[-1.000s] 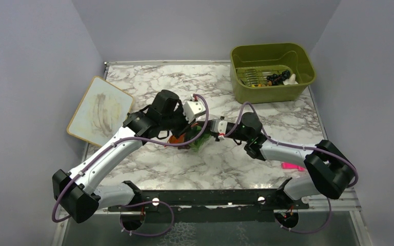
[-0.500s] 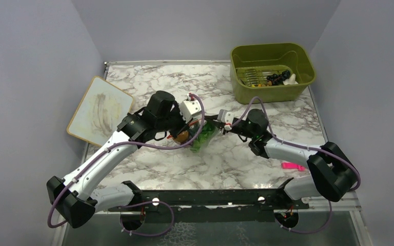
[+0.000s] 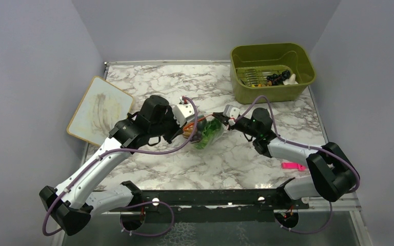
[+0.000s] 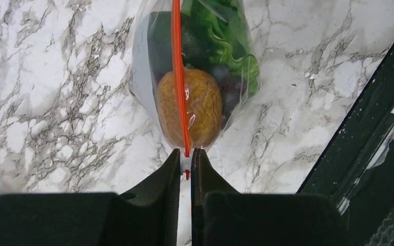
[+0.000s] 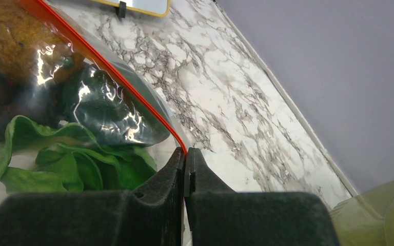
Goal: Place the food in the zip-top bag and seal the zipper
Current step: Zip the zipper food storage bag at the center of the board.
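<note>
The clear zip-top bag hangs between my two grippers above the table middle. It holds green lettuce, an orange piece, a dark green piece and purple grapes. The orange-red zipper runs straight along its top, also in the right wrist view. My left gripper is shut on the zipper's white slider at the left end. My right gripper is shut on the zipper's right end. In the top view the left gripper and right gripper are apart.
An olive-green bin with small pieces inside stands at the back right. A white board lies at the left. A small pink clip lies at the right near the arm. A black bar runs along the front edge.
Both grippers have drawn apart, the left going left and the right going right and back. The bag's zipper is stretched taut between them.
</note>
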Motion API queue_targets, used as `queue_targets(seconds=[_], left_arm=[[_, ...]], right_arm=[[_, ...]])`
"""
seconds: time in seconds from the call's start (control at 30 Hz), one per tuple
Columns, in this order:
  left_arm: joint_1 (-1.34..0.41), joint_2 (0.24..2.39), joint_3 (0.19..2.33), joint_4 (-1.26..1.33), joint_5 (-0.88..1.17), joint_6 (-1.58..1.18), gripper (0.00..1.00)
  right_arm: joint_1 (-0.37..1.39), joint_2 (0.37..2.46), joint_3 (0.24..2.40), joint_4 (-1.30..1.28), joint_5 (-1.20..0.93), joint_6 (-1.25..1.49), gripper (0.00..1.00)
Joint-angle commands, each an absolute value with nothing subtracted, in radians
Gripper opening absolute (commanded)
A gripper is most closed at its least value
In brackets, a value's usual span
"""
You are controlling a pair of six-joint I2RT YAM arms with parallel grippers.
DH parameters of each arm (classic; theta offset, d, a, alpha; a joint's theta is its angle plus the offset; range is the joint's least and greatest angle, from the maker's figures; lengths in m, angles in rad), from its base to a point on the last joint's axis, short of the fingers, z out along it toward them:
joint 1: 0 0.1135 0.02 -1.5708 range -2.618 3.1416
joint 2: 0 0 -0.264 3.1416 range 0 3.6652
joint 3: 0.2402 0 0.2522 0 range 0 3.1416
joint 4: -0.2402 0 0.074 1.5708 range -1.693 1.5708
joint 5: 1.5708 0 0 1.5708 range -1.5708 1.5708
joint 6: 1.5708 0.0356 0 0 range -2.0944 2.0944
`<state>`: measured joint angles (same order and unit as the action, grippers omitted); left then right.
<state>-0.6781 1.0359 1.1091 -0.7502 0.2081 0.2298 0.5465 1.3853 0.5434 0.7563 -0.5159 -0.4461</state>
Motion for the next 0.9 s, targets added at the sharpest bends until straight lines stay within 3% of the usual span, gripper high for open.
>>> queue_targets(seconds=[0.0, 0.47, 0.7, 0.87], left_arm=[[-0.675, 1.004, 1.116, -0.851, 0.176, 0.209, 0.0], [-0.675, 0.987, 1.145, -0.847, 0.133, 0.232, 0.0], [-0.675, 0.961, 1.344, -0.738, -0.062, 0.243, 0.0], [-0.675, 0.908, 1.29, -0.599, 0.037, 0.214, 0.0]], right_arm=[[0.515, 1.381, 0.54, 0.73, -0.377, -0.442, 0.01], [0.513, 1.293, 0.555, 0.681, -0.377, -0.422, 0.01], [0.515, 1.033, 0.767, 0.366, -0.489, -0.403, 0.01], [0.516, 1.064, 0.839, 0.225, -0.625, -0.437, 0.01]])
